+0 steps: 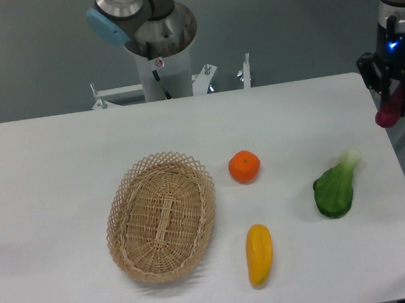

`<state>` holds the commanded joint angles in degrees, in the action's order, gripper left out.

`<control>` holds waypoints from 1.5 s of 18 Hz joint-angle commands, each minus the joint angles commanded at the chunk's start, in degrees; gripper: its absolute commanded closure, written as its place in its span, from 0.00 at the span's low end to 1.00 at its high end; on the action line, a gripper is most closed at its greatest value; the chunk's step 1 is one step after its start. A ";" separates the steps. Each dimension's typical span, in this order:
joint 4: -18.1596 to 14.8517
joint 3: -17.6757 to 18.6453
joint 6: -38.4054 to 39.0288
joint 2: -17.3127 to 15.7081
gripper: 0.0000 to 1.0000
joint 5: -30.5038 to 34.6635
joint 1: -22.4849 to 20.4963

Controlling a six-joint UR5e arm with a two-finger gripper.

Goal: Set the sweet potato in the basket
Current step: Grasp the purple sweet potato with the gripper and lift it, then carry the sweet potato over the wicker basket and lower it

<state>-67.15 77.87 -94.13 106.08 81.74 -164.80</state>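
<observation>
While our arm hangs over the far right edge of the white worktop (62,171), our gripper (395,96) is clamped on the sweet potato (388,109), a slim magenta-purple tuber that sticks out below the dark fingers with its lower tip tilted toward the left. We hold it in the air, clear of the worktop surface, just past the right-hand rim. A small blue light glows on the wrist housing above the gripper.

Everything else lies to the left of the gripper and nearer the camera. Closest is a leafy green vegetable (335,188) with a pale stem end, resting below and slightly left of the gripper, its stem pointing up toward it. Further left sits a round orange fruit (244,167), and well below that, toward the front edge, a yellow-orange elongated vegetable (259,254) lies upright in the view. The basket (125,201), an oval of light tan wicker with a scalloped open-lattice rim, is the farthest thing from the gripper, well apart on the left half of the worktop, just beside the orange fruit and the yellow vegetable but touching neither. Nothing lies inside it.

Behind the worktop, at the back and far left of the gripper, we see the arm's pale mounting column (159,63) with a grey joint on top.
</observation>
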 joint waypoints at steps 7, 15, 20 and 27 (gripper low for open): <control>-0.44 2.01 4.57 -1.93 0.73 0.35 1.58; 1.31 10.09 19.22 -6.06 0.73 0.53 10.53; 5.52 17.04 34.42 -7.56 0.73 0.44 19.76; 16.87 24.61 52.81 -3.61 0.72 0.44 29.00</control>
<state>-50.27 102.48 -41.32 102.47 82.18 -135.80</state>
